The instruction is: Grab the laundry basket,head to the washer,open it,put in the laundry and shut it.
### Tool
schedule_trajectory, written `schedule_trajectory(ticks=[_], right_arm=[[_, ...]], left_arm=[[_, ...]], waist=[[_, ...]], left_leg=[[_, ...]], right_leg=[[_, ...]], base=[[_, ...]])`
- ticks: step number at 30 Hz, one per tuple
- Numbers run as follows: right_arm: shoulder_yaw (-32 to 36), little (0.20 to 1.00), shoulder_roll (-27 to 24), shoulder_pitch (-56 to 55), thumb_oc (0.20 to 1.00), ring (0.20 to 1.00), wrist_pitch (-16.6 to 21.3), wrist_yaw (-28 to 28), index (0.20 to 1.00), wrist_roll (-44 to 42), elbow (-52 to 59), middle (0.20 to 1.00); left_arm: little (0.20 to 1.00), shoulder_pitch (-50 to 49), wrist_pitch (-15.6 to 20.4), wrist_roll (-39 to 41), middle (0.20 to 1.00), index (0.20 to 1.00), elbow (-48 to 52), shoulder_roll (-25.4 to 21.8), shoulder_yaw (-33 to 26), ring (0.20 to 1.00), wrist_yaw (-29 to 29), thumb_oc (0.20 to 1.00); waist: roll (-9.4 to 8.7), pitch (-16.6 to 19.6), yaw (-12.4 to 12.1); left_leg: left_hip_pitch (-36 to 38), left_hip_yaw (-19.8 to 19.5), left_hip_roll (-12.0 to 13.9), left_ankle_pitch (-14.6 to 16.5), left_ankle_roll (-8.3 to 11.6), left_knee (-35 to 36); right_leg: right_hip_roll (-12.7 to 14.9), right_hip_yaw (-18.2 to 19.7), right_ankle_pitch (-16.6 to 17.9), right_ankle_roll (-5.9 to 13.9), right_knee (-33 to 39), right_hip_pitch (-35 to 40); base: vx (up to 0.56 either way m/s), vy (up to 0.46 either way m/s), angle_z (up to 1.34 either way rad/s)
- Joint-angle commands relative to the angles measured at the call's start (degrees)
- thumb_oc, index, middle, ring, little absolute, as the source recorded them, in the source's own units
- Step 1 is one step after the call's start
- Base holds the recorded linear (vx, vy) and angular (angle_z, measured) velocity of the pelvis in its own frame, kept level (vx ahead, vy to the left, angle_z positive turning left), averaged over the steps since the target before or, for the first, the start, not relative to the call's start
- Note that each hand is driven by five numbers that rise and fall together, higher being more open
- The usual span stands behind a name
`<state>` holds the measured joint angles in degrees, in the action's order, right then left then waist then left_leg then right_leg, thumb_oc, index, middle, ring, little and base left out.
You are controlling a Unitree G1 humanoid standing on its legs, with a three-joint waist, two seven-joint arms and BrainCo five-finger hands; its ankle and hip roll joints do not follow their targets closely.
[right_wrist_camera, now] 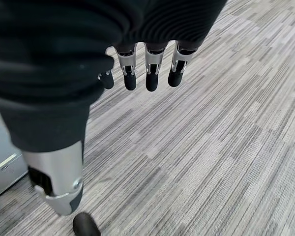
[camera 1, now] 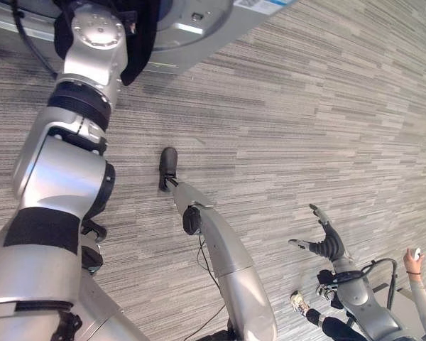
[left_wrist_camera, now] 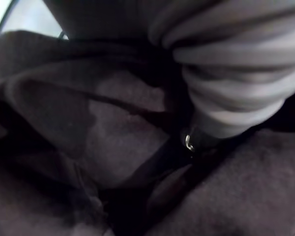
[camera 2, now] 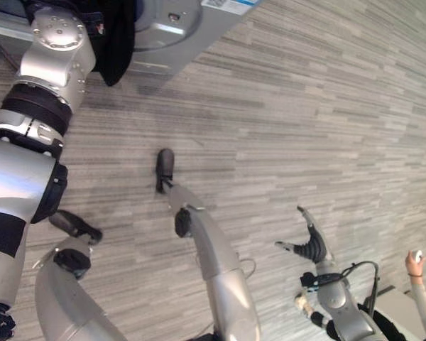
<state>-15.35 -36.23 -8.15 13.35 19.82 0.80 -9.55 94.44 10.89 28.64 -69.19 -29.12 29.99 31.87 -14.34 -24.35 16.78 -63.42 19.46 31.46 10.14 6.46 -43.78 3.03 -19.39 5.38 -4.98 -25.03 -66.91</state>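
1. My left hand is buried in dark laundry (left_wrist_camera: 113, 147); with my fingers hidden in the cloth, I cannot tell whether they are apart or clamped.
2. My left arm reaches to the far left, where the dark laundry (camera 1: 138, 42) hangs at the front of the washer (camera 1: 199, 28), at its round opening.
3. My right hand (right_wrist_camera: 147, 73) hangs near the right over the floor, fingers straight and apart, holding nothing.
4. The grey striped carpet (camera 1: 305, 142) runs out from the washer's base across the scene to the right.
5. At the near right edge, a person's hand (camera 1: 413, 260) holds a small pale object.
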Motion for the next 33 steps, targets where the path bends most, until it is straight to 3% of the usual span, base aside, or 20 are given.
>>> schedule_trajectory(ticks=[1,2,5,6,8,9,11,13,15,16,18,19,23,25,26,27,29,30,33], right_arm=[[1.02,1.0,-5.84,2.02,1.0,1.0,0.77,-0.09,1.0,-2.8,-4.73,1.0],[2.03,1.0,-7.75,4.27,1.0,1.0,0.24,-1.17,1.0,-4.43,-6.35,1.0],[2.95,1.0,-8.5,5.87,1.0,1.0,-0.1,-2.83,1.0,-4.35,-6.23,1.0],[3.94,1.0,-8.94,5.7,1.0,1.0,0.18,-3.8,1.0,-4.31,-5.58,1.0],[4.05,1.0,-8.78,5.69,1.0,1.0,0.14,-3.85,1.0,-4.3,-5.5,1.0],[4.93,1.0,-9.43,4.76,1.0,1.0,0.6,-4.56,1.0,-3.54,-4.83,1.0],[5.05,1.0,-9.41,4.52,1.0,1.0,0.73,-4.96,1.0,-3.31,-5.54,1.0],[5.09,1.0,-8.94,3.59,1.0,1.0,1.63,-5.08,1.0,-3.46,-6.6,1.0],[4.27,1.0,-8.73,3.27,1.0,1.0,2.82,-4.65,1.0,-3.6,-6.97,1.0],[0.49,1.0,-6.31,9.08,1.0,1.0,1.99,-2.37,1.0,-3.35,-16.45,1.0],[0.03,1.0,-5.79,9.21,1.0,1.0,2.14,-2.34,1.0,-2.71,-17.23,1.0],[0.47,1.0,-5.4,10.12,1.0,1.0,1.77,-1.5,1.0,-3.4,-17.43,1.0],[2.27,1.0,-3.06,8.14,1.0,1.0,0.65,-1.62,1.0,-2.93,-15.16,1.0],[3.27,1.0,-3.8,3.23,1.0,1.0,-1.03,-2.79,1.0,0.31,-6.61,1.0],[3.27,1.0,-3.8,3.23,1.0,1.0,-1.03,-2.79,1.0,0.31,-6.61,1.0],[3.59,1.0,-2.01,5.65,1.0,1.0,-3.73,-2.57,1.0,1.21,-7.31,1.0],[3.57,1.0,-1.03,7.11,1.0,1.0,-4.81,-2.08,1.0,1.69,-7.54,1.0],[4.69,1.0,-0.35,9.76,1.0,1.0,-6.77,-1.76,1.0,1.72,-8.03,1.0],[4.18,1.0,-0.52,16.7,1.0,1.0,-8.36,0.43,1.0,1.65,-13.02,1.0]], left_arm=[[1.0,1.8,1.52,-2.05,1.0,1.0,1.55,-1.92,-1.7,1.0,-2.44,1.0],[1.0,3.65,-2.69,-7.47,1.0,1.0,-1.48,-2.81,4.44,1.0,-7.82,1.0],[1.0,7.46,-7.85,-22.35,1.0,1.0,-4.63,-4.1,13.9,1.0,-9.25,1.0],[1.0,8.7,-10.18,-32.57,1.0,1.0,-5.01,-4.44,18.64,1.0,-9.34,1.0],[1.0,8.84,-10.31,-32.8,1.0,1.0,-4.96,-4.38,18.71,1.0,-9.38,1.0],[1.0,8.62,-11.93,-43.6,1.0,1.0,-4.14,-5.35,23.75,1.0,-9.19,1.0],[1.0,7.68,-12.58,-47.17,1.0,1.0,-3.25,-5.49,24.58,1.0,-8.69,1.0],[1.0,6.73,-11.71,-50.48,1.0,1.0,1.28,-5.96,23.91,1.0,-3.83,1.0],[1.0,3.75,-11.77,-48.66,1.0,1.0,3.89,-5.28,20.09,1.0,-0.2,1.0],[1.0,0.58,-11.53,-45.93,1.0,1.0,5.33,-2.22,14.53,1.0,1.44,1.0],[1.0,-0.03,-11.26,-44.75,1.0,1.0,6.43,-1.6,12.72,1.0,2.32,1.0],[1.0,-5.5,-8.94,-39.95,1.0,1.0,10.51,0.15,6.95,1.0,4.03,1.0],[1.0,-23.25,-5.36,-36.68,1.0,1.0,29.58,-1.47,-2.47,1.0,5.74,1.0],[1.0,-37.44,-3.63,-35.26,1.0,1.0,39.13,-1.38,-7.99,1.0,3.92,1.0],[1.0,-37.44,-3.63,-35.26,1.0,1.0,39.13,-1.38,-7.99,1.0,3.92,1.0],[1.0,-50.24,-2.88,-34.2,1.0,1.0,46.41,1.51,-9.79,1.0,-0.12,1.0],[1.0,-55.45,-2.01,-33.09,1.0,1.0,48.82,2.97,-10.11,1.0,-2.26,1.0],[1.0,-64.91,-0.94,-29.04,1.0,1.0,51.41,4.12,-10.41,1.0,-8.06,1.0],[1.0,-75.24,0.22,-25.44,1.0,1.0,56.62,2.96,-9.69,1.0,-13.05,1.0]], waist=[[4.42,0.91,3.55],[5.19,1.33,3.44],[5.79,1.24,3.19],[6.0,0.99,2.98],[5.76,0.88,2.97],[6.07,0.68,2.61],[6.36,0.54,2.12],[6.77,0.21,1.29],[6.8,-0.08,0.98],[7.43,-0.47,-0.25],[7.39,-0.74,-0.23],[7.3,-1.36,-0.95],[8.12,-2.73,-3.44],[8.77,-2.42,-4.54],[8.77,-2.42,-4.54],[10.54,-2.45,-6.86],[11.1,-2.44,-7.71],[12.2,-2.45,-9.61],[14.11,-2.81,-12.33]], left_leg=[[-2.72,-9.13,3.15,0.41,0.69,-4.99],[-2.49,-8.65,2.54,0.37,0.53,-4.51],[-1.38,-7.61,1.75,0.07,0.17,-3.52],[-0.46,-6.79,1.27,-0.03,0.01,-2.56],[-0.32,-6.6,1.12,-0.2,-0.15,-2.38],[0.57,-6.03,0.43,-0.37,-0.14,-0.8],[1.46,-5.65,-0.44,-0.68,-0.15,0.84],[2.78,-5.28,-1.66,-0.98,0.04,2.96],[4.36,-4.58,-3.43,-1.9,-0.03,5.93],[5.1,-4.57,-4.61,-2.52,-0.15,7.33],[5.58,-4.31,-5.33,-2.97,-0.26,8.19],[6.96,-3.97,-6.75,-3.79,-0.27,10.26],[9.11,-3.81,-9.26,-4.58,-0.4,13.4],[10.97,-3.52,-10.77,-5.25,-0.36,15.92],[10.97,-3.52,-10.77,-5.25,-0.36,15.92],[12.47,-3.63,-12.38,-5.98,-0.59,18.15],[13.1,-3.54,-12.93,-6.26,-0.69,18.74],[14.09,-3.92,-14.28,-6.95,-1.17,20.41],[14.52,-4.77,-16.16,-7.86,-1.74,22.31]], right_leg=[[-1.21,-0.93,-7.29,8.35,0.03,0.93],[-0.93,-0.97,-7.02,8.15,0.48,1.23],[-0.45,-0.85,-6.68,8.12,0.92,1.87],[0.06,-0.68,-6.43,8.28,1.3,2.38],[0.16,-0.63,-6.22,8.21,1.48,2.44],[0.6,-0.44,-6.06,8.35,2.16,3.17],[1.03,-0.23,-5.94,8.46,2.93,4.05],[1.81,0.0,-5.71,8.94,3.73,5.25],[2.39,0.05,-5.2,9.11,5.18,6.46],[2.82,-0.16,-5.19,9.06,5.67,7.28],[3.0,-0.2,-5.23,9.13,6.06,7.8],[3.49,-0.24,-5.01,9.25,6.85,8.99],[4.38,-0.55,-5.46,9.29,7.84,11.28],[4.75,-0.85,-5.34,9.26,9.18,13.07],[4.75,-0.85,-5.34,9.26,9.18,13.07],[5.51,-1.52,-5.38,9.18,10.11,14.69],[5.79,-1.74,-5.46,9.09,10.31,15.39],[6.43,-2.43,-5.62,8.89,10.39,16.58],[7.68,-3.66,-5.62,8.78,10.57,17.59]], base=[[-0.01,0.077,0.06],[-0.01,0.064,0.17],[-0.01,0.075,0.14],[-0.02,0.089,0.09],[-0.03,0.058,0.11],[-0.03,0.088,0.11],[-0.04,0.097,0.12],[-0.04,0.078,0.15],[-0.04,0.055,0.23],[-0.03,0.015,0.19],[-0.03,0.021,0.27],[-0.03,0.06,0.42],[-0.02,0.067,0.14],[0.01,0.067,0.17],[0.01,0.08,0.23],[0.02,0.065,0.18],[0.01,0.058,0.26],[0.01,0.051,0.31],[0.0,0.051,0.31]])
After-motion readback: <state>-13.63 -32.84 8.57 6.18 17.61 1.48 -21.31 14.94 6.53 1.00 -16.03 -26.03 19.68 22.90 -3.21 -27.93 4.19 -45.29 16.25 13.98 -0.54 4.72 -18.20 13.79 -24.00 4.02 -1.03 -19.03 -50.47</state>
